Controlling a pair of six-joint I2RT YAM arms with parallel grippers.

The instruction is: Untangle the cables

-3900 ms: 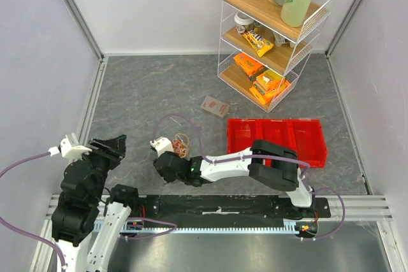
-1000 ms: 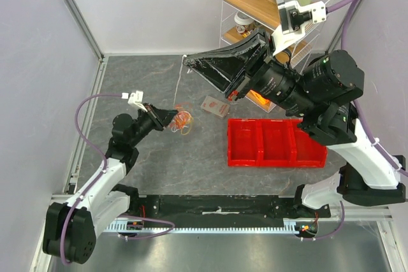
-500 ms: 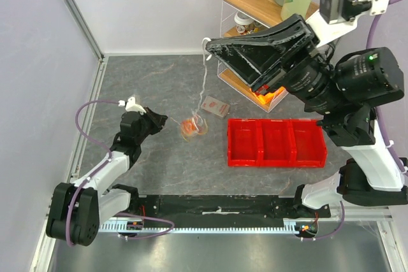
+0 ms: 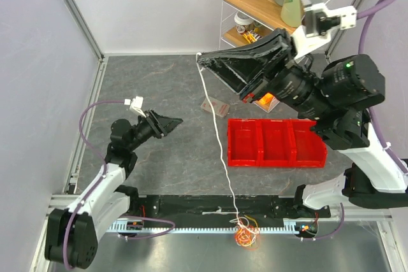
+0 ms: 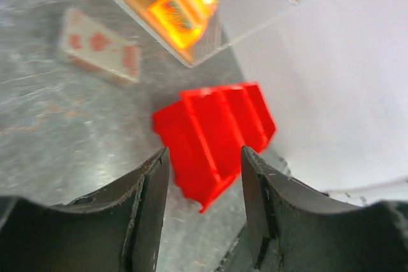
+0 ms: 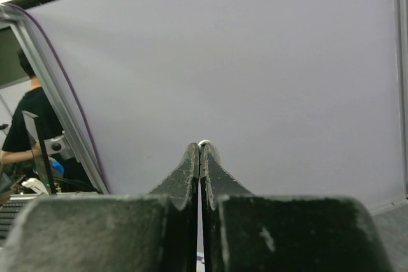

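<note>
The cables are a white strand with an orange, yellow and red tangle at its low end. My right gripper is raised high over the table and shut on the strand's top end. In the right wrist view a white bit of cable shows at the tip of the shut gripper. The strand runs down and toward the near edge, and the tangle hangs over the front rail. My left gripper is low at the left, open and empty; in its wrist view the gripper frames the red bin.
A red three-part bin lies right of centre, also in the left wrist view as the red bin. A card pack lies behind it. A wire shelf with snacks and bottles stands at the back right. Walls close in the table.
My left gripper has opened and let go of the tangle. The tangle has swung from the table's middle to the near edge, hanging from the white strand in the right gripper.
</note>
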